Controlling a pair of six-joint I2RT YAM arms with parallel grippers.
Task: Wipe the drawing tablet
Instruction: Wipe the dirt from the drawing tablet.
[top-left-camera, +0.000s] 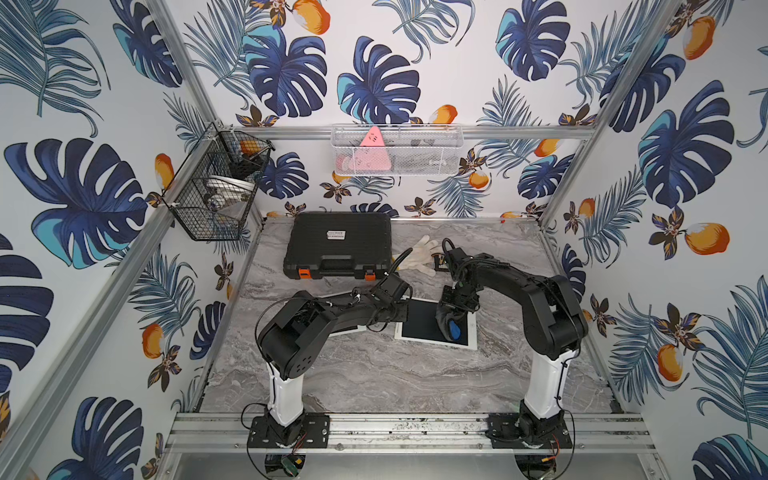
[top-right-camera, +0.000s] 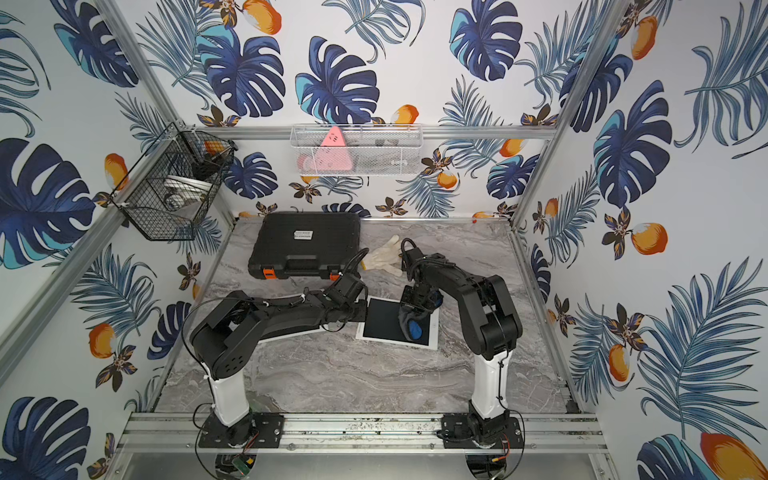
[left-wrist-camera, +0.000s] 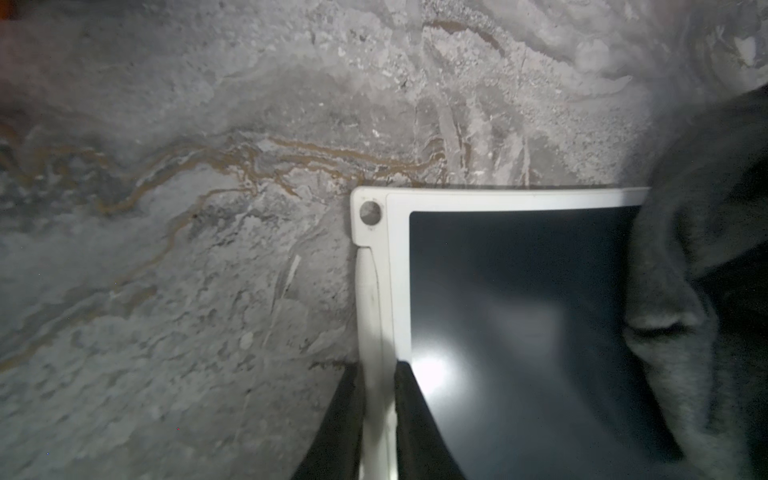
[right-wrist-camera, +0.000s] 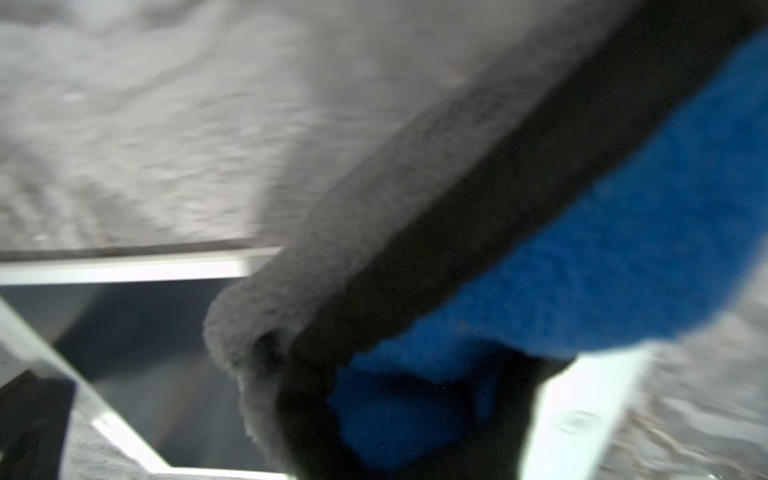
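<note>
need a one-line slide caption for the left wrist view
Left gripper clamps the white rim of the drawing tablet on the marble table; a grey cloth covers part of its screen.

No text can be read anywhere. The black tool case (top-left-camera: 338, 245) carries a small white label (top-left-camera: 336, 235) on its lid, seen in both top views, with dark printed lines too small to make out. The pink triangular item (top-left-camera: 371, 139) standing in the white mesh basket (top-left-camera: 440, 162) shows a few tiny dark marks near its tip, also illegible. On the drawing tablet (left-wrist-camera: 392, 266), faint marks sit beside the round button (left-wrist-camera: 370, 212) in its white frame's corner, too faint to read.
</note>
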